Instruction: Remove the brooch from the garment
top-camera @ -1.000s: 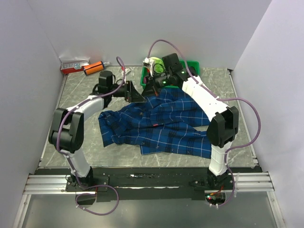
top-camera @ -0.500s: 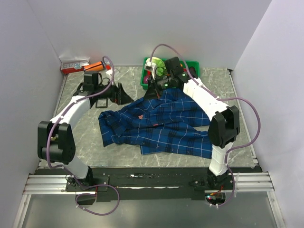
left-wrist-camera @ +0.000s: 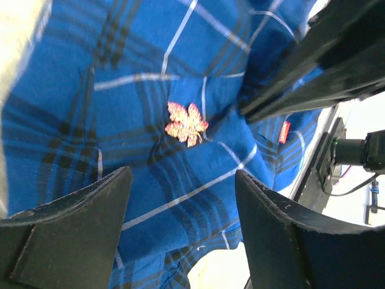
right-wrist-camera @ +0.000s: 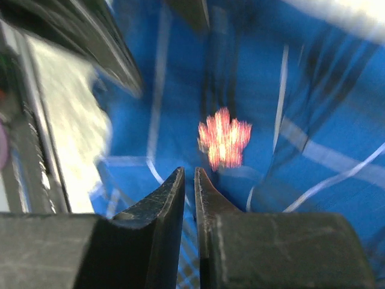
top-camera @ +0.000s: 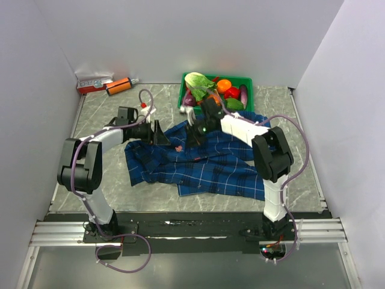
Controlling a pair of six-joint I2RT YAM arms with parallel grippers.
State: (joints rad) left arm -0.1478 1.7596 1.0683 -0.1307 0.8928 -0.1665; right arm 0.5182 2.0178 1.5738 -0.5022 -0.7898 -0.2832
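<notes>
While 1 brooch sits on 1 garment, L hand gapes wide, R hand barely parted, both empty.

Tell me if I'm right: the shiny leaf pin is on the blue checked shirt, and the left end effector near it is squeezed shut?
Not quite. The left end effector is open, with its fingers spread wide apart, as the left wrist view shows. The rest holds: the leaf pin is on the blue checked shirt, near that end effector.
</notes>
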